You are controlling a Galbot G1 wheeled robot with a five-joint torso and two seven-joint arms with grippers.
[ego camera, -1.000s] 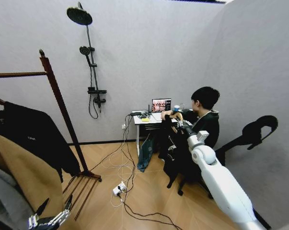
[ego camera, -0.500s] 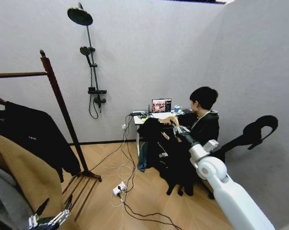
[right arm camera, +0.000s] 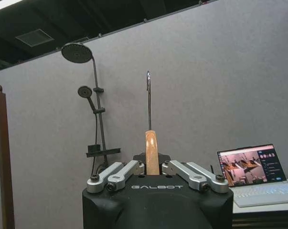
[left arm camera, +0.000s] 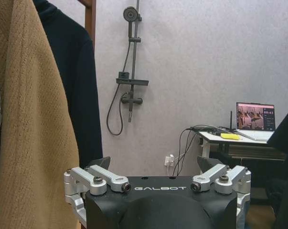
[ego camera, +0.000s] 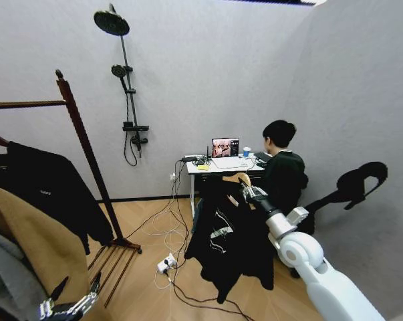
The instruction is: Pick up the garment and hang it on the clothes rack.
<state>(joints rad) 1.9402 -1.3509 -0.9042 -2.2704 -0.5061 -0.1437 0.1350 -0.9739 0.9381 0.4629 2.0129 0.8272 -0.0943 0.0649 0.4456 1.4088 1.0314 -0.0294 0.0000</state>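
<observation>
A: Where's the garment (ego camera: 229, 234)?
B: Well right of the clothes rack (ego camera: 81, 144), hanging from its hanger (right arm camera: 152, 152), which the right gripper (ego camera: 249, 194) clamps.
A: Left gripper (left arm camera: 158, 179)?
B: Spread wide, beside the rack's coats.

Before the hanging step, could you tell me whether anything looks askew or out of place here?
The garment hangs bunched and lopsided from its hanger, clamped in the right gripper. Loose cables and a power strip sprawl across the floor between it and the clothes rack. The left gripper sits low by the rack.
</observation>
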